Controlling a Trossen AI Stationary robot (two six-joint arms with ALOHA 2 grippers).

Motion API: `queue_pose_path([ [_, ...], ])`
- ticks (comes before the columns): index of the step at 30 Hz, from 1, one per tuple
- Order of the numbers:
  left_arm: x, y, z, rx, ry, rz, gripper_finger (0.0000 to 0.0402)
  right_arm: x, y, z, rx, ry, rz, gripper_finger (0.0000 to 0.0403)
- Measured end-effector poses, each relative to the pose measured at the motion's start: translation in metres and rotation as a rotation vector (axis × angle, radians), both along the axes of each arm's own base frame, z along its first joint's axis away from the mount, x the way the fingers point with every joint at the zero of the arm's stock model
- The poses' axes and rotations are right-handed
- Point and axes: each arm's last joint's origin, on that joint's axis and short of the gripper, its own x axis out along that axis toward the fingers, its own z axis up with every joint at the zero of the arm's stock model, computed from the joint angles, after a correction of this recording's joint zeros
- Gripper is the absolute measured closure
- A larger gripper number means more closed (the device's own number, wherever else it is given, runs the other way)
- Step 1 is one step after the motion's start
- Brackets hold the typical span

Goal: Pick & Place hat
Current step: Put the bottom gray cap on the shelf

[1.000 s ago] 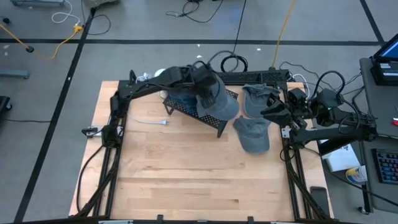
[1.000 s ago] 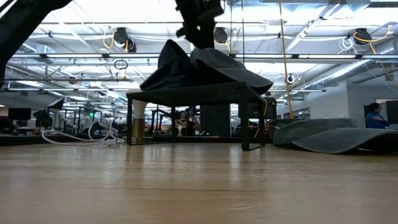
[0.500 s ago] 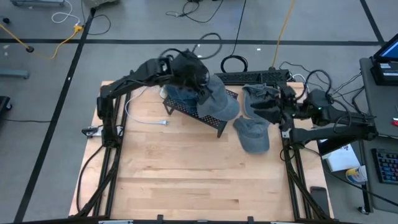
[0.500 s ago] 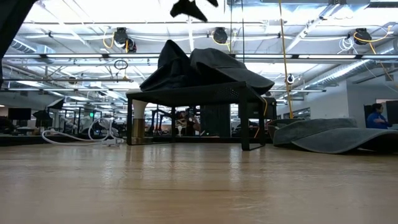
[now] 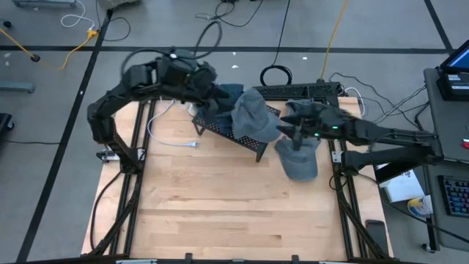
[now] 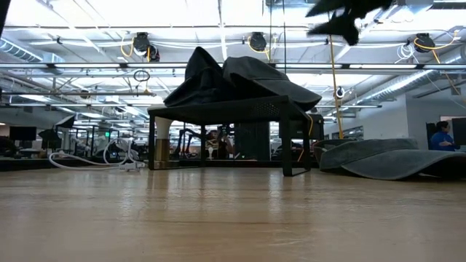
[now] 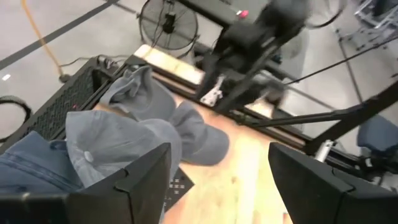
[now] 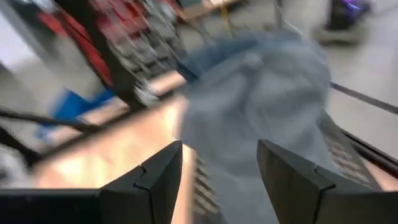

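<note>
One hat (image 5: 297, 158) seemingly below right gripper (image 5: 295, 136).

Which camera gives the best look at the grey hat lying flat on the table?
The high view: the hat on the table shows whole from above, beside the black rack. The left wrist view shows it too, at a slant. The low view catches only a flat edge-on shape. In the right wrist view I cannot pick it out.

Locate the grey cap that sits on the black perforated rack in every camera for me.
High view: grey fabric cap on the black perforated metal rack, table's far middle.
Low view: dark mound atop the rack.
Left wrist view: lower left.
Right wrist view: blurred grey shape filling the centre.
Shared landmark: the rack.
</note>
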Motion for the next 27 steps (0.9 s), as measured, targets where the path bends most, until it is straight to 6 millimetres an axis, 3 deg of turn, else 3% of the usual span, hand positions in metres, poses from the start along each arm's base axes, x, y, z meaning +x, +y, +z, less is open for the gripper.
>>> queue_pose_path([
  [5,-0.017,-0.012,0.013,-0.010,-0.047,-0.019,0.0141,0.021,-0.014,-0.030,-0.035,0.237,-0.050,0.0200],
  [12,-0.031,-0.025,0.022,-0.007,-0.077,-0.053,0.0134,0.040,-0.029,-0.052,-0.123,0.385,-0.115,0.0200],
  [27,-0.033,-0.031,0.018,-0.030,-0.038,-0.112,0.0158,0.078,-0.040,-0.074,-0.154,0.362,-0.114,0.0199],
])
